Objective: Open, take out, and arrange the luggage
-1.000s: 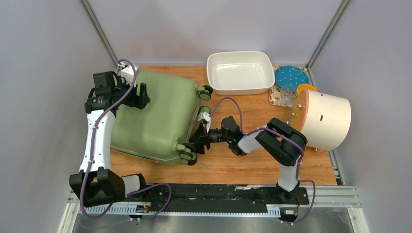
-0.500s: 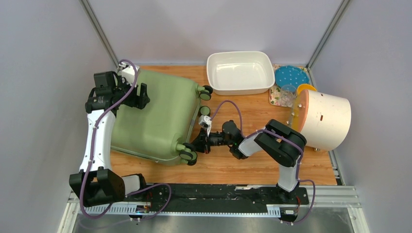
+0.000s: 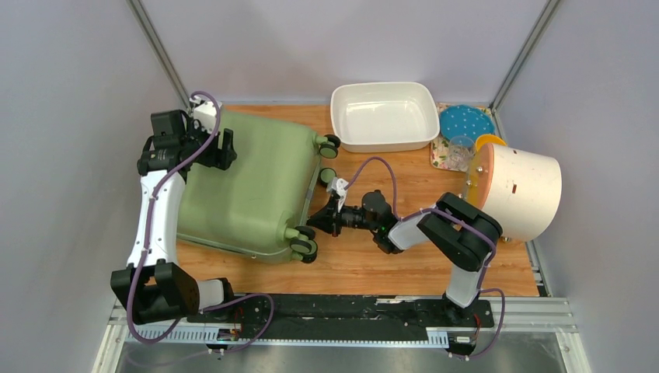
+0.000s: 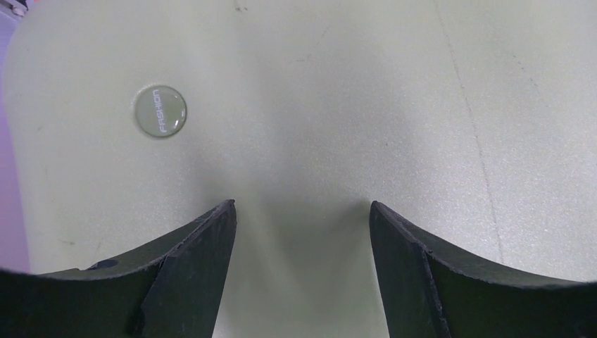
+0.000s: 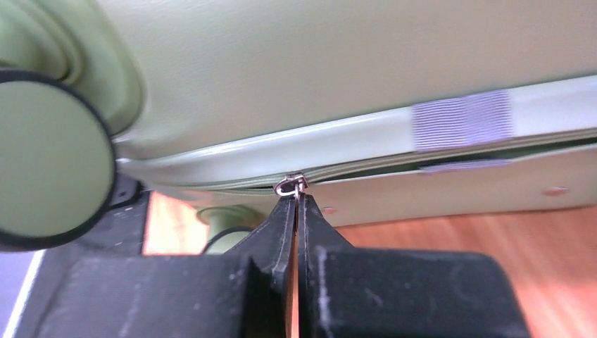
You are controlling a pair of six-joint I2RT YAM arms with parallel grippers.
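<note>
The sage-green luggage (image 3: 249, 186) lies flat on the left of the wooden table, wheels toward the middle. My left gripper (image 3: 225, 148) hovers over its far left top, open; in the left wrist view the fingertips (image 4: 303, 211) straddle bare green shell (image 4: 317, 105) near a round badge (image 4: 160, 111), holding nothing. My right gripper (image 3: 313, 221) reaches the wheel-side edge. In the right wrist view its jaws (image 5: 296, 201) are pressed together on the small metal zipper pull (image 5: 290, 186) at the seam of the luggage (image 5: 338, 63).
A white tub (image 3: 384, 115) stands at the back centre. A cream cylinder with an orange end (image 3: 519, 190) lies at the right edge. Behind it are a blue plate (image 3: 466, 122) and a clear cup (image 3: 461, 148). A suitcase wheel (image 5: 49, 172) fills the right wrist view's left.
My right gripper has shut on the zipper pull, and its wrist has shifted a little right. The left gripper has barely moved.
</note>
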